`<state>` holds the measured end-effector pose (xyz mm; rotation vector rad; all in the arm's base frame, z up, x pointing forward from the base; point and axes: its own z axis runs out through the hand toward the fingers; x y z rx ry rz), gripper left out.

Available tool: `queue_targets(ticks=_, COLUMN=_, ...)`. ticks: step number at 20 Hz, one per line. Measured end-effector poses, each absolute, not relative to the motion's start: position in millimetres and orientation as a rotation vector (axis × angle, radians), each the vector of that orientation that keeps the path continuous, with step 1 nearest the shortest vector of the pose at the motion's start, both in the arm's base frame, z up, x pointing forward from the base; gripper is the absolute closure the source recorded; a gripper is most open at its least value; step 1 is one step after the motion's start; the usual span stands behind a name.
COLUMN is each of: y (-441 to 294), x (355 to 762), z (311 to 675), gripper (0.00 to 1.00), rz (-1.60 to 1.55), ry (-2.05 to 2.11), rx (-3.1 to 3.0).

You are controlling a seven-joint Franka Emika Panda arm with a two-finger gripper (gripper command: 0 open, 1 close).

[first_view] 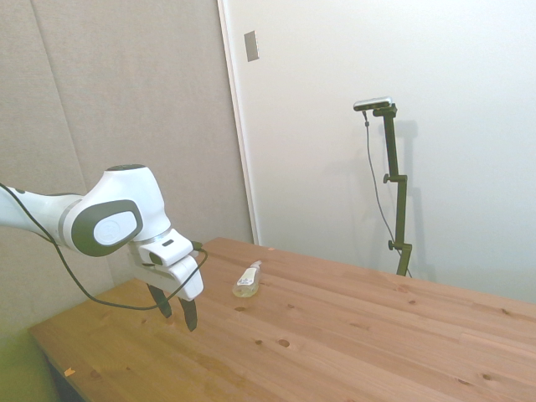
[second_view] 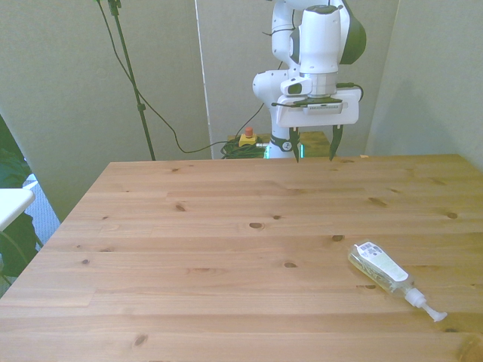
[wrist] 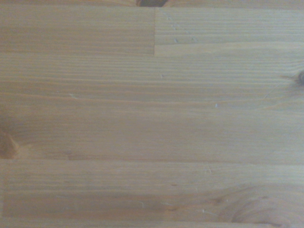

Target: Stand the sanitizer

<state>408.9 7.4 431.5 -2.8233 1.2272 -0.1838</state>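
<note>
- The tabletop (first_view: 352,335) is pale pine planks with dark knots; the wrist view shows only its grain (wrist: 152,118).
- In the side view a grey padded panel (first_view: 126,100) stands beside a white wall (first_view: 402,67), with a white strip (first_view: 239,126) at the joint.
- A small grey plate (first_view: 251,45) sits high on the white wall.
- In the front view, green leaves (second_view: 11,226) show at the left edge.
- Soft, even light.

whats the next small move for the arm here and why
Probably carry the open gripper across the table to above the sanitizer. The bottle lies on its side near the front view's lower right, while the gripper hangs empty at the far edge, and the wrist view shows only bare wood.
</note>
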Motion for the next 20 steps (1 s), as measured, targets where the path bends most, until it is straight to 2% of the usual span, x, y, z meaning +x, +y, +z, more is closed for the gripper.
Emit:
queue_targets(ticks=3, y=7.5, x=410.9, z=430.8, gripper=0.0, rz=-0.184, ry=1.226, rx=-2.825)
queue_targets(ticks=6, y=14.9, x=432.0, z=439.2, gripper=0.0, rz=-0.209, ry=1.208, rx=-2.827)
queue_targets(ticks=14, y=61.4, x=558.8, z=465.4, gripper=0.0, rz=-0.384, ry=1.194, rx=-2.834)
queue_targets(ticks=20, y=93.2, x=652.3, z=443.7, gripper=0.0, rz=-0.423, ry=1.156, rx=-2.817)
